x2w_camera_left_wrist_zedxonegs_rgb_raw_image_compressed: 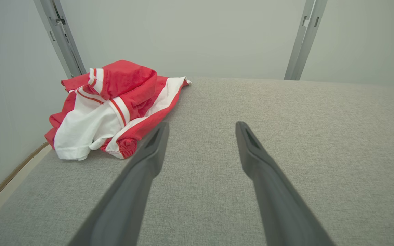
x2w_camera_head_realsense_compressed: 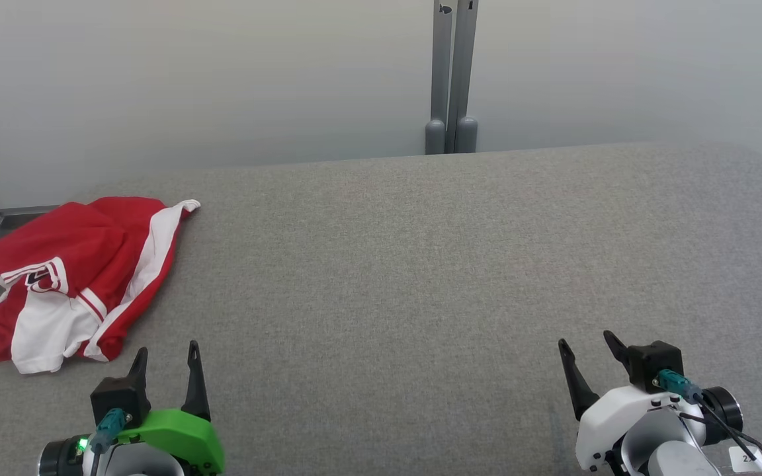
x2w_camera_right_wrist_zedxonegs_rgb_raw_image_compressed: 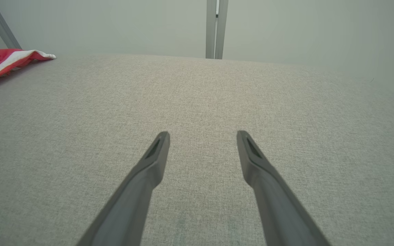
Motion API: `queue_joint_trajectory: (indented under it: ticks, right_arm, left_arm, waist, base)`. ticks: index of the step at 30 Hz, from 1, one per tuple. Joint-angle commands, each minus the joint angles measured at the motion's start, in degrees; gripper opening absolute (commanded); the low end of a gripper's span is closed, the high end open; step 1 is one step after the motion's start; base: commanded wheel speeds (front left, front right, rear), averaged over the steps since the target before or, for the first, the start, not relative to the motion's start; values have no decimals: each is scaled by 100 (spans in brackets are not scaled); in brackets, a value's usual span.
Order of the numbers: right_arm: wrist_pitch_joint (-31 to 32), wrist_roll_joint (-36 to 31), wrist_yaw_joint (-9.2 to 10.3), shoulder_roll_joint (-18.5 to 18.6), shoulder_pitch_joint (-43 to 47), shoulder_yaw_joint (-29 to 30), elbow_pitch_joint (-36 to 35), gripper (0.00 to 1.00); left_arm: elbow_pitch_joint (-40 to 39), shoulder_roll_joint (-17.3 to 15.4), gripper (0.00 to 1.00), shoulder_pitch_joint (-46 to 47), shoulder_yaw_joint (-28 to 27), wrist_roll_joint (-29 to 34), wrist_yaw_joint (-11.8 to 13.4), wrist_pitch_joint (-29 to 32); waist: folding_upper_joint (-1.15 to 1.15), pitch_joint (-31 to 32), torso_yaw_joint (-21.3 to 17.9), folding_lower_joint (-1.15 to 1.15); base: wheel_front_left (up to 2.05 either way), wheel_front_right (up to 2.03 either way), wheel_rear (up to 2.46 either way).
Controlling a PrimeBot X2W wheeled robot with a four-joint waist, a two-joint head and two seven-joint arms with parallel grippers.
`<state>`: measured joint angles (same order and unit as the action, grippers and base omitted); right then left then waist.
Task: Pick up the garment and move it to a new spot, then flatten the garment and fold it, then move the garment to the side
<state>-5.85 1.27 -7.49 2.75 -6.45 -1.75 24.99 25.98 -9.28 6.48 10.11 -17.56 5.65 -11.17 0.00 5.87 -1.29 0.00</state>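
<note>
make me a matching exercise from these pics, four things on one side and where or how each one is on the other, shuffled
1 garment
2 left gripper
3 right gripper
4 metal posts

a open, over bare grey table
b upright behind the table's far edge
c crumpled at the table's left end
d open, close to the garment

Pairs: 1-c, 2-d, 3-a, 4-b

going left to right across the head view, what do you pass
red and white garment → left gripper → grey upright posts → right gripper
</note>
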Motion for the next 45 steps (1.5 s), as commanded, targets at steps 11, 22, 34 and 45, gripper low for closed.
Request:
queue_joint_trajectory:
  ticks: [11, 22, 34, 45]
  right_arm:
    - [-57, -5, 0, 24, 2, 16, 13, 100]
    - [-150, 94, 0, 22, 151, 17, 10, 100]
    - [-301, 352, 1, 22, 155, -127, 127, 100]
    - [-397, 413, 1, 22, 141, -202, 255, 100]
  left_arm:
    - [27, -60, 100, 10, 50, -74, 31, 31]
    - [8, -151, 100, -90, 79, -129, 47, 99]
    - [-272, -331, 100, -278, 130, -119, 132, 290]
    - [-366, -449, 100, -321, 155, -157, 121, 374]
  waist:
    - [0, 11, 109, 0]
    - [0, 33, 882, 0]
    - [0, 20, 2002, 0]
    - [0, -10, 2608, 0]
  base:
    - [0, 0, 0]
    - [0, 0, 0]
    - [0, 0, 0]
    - [0, 0, 0]
